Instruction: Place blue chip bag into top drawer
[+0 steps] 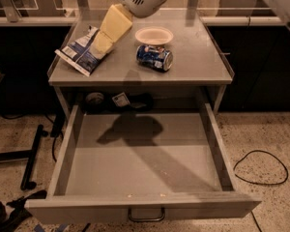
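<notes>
The blue chip bag (79, 53) lies flat on the left part of the grey tabletop (198, 57), dark blue foil with white ends. My gripper (100, 43), pale yellow under a white wrist, reaches down from above, and its tip is still well above the bag. It does not touch the bag. The top drawer (140, 204) is pulled wide open below the tabletop. Its flat grey bottom is bare except for the arm's shadow, and a small metal handle sits on its front.
A blue drink can (154, 57) lies on its side at the table's middle, with a white bowl (154, 34) just behind it. Small items (118, 99) sit at the back under the tabletop. A black cable (261, 168) loops on the floor at right, and a dark stand leg (31, 156) is at left.
</notes>
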Controlling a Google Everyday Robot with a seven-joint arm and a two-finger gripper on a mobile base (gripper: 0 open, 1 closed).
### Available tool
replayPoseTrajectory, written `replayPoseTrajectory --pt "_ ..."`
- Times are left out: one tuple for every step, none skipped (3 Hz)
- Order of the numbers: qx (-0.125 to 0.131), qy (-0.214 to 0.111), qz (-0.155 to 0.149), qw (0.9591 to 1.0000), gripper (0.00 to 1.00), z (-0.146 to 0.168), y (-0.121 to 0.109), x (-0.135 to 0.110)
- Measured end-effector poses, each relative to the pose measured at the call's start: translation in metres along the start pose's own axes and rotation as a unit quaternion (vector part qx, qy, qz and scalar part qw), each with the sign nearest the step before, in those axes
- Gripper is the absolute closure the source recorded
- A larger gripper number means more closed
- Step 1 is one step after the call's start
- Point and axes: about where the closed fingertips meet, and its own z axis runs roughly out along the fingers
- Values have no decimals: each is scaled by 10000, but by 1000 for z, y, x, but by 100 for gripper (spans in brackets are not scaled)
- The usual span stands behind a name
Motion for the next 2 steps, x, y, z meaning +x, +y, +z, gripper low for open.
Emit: replayPoseTrajectory --pt "411 -22 327 9986 0 36 -40 -4" --pt "816 -145 494 9953 0 77 -90 -12"
